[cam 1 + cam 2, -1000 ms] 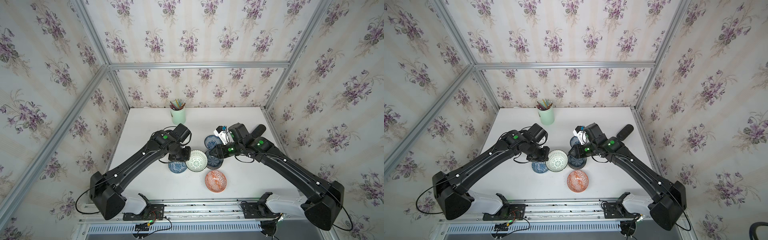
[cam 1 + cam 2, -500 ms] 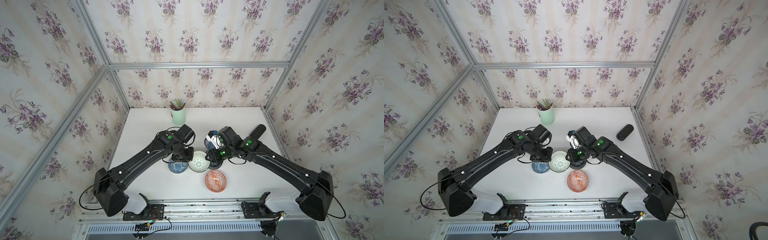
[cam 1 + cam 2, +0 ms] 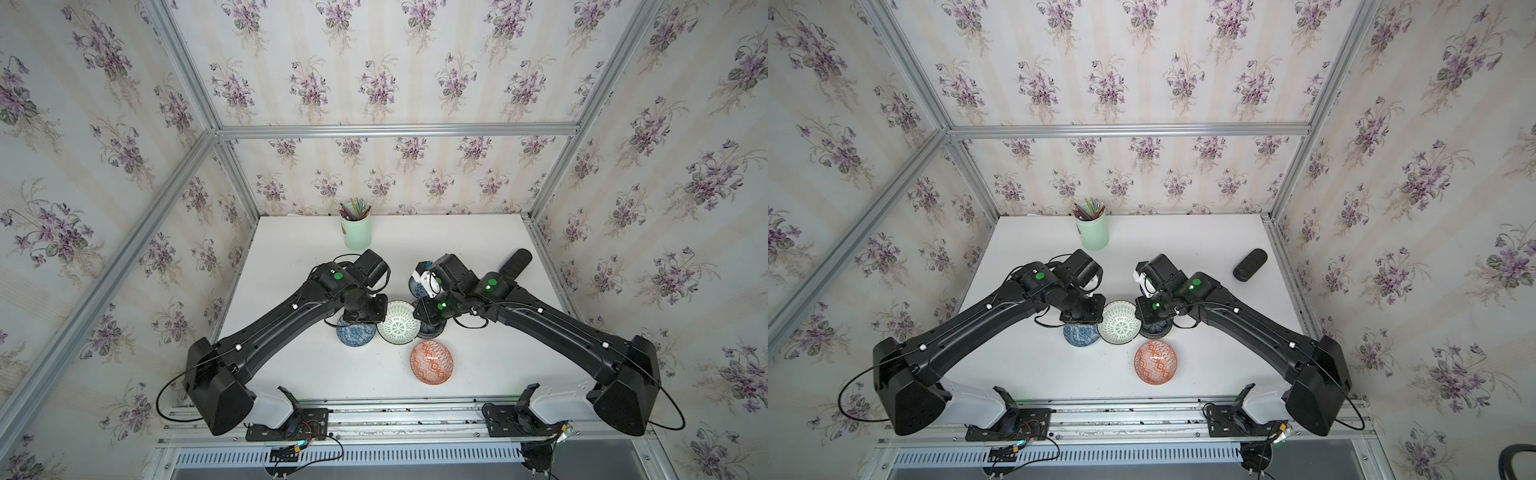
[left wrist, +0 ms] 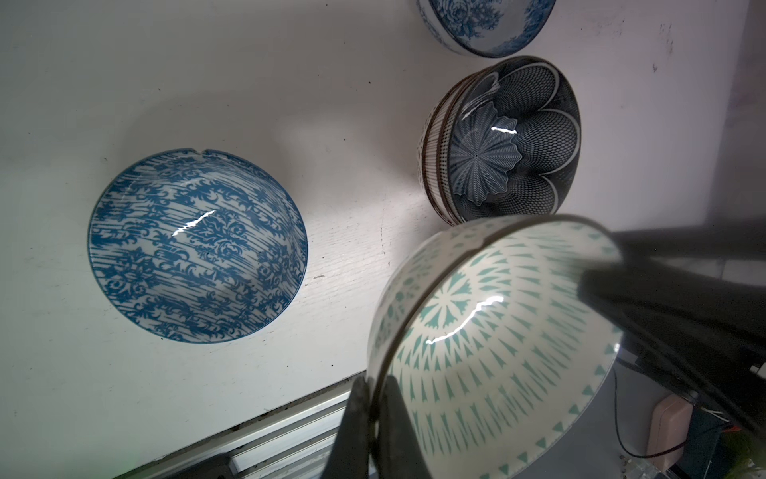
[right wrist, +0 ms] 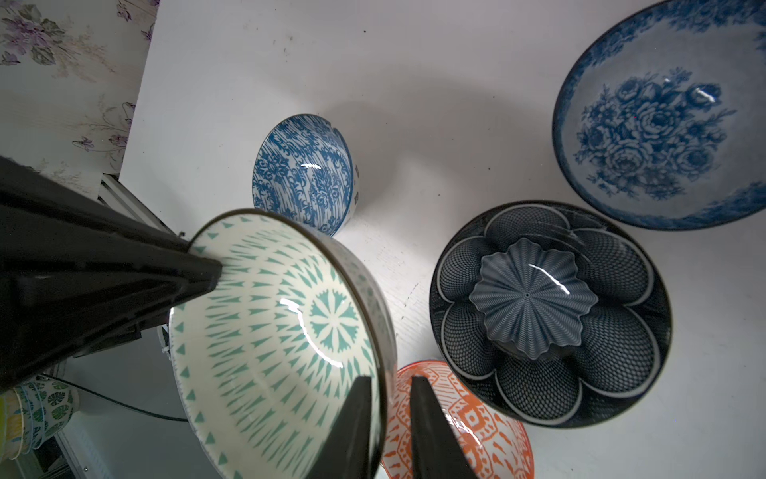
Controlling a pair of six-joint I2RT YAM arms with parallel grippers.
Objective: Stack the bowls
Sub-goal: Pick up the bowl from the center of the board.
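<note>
Left gripper (image 4: 375, 385) pinches the rim of the round white-and-green ceramic bowl (image 4: 497, 340) at nine o'clock. Right gripper (image 5: 389, 381), narrowly parted, straddles that rim at three o'clock.

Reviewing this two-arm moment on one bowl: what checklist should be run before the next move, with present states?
1. Left gripper clamped on the white-green bowl rim: ok.
2. Right gripper astride the opposite rim: ok.
3. Right gripper closed onto that rim: not ok, a gap shows beside one finger.
4. Dark petal bowl empty, ready to receive: ok.
5. Orange bowl stacked: not ok, alone on the table.
</note>
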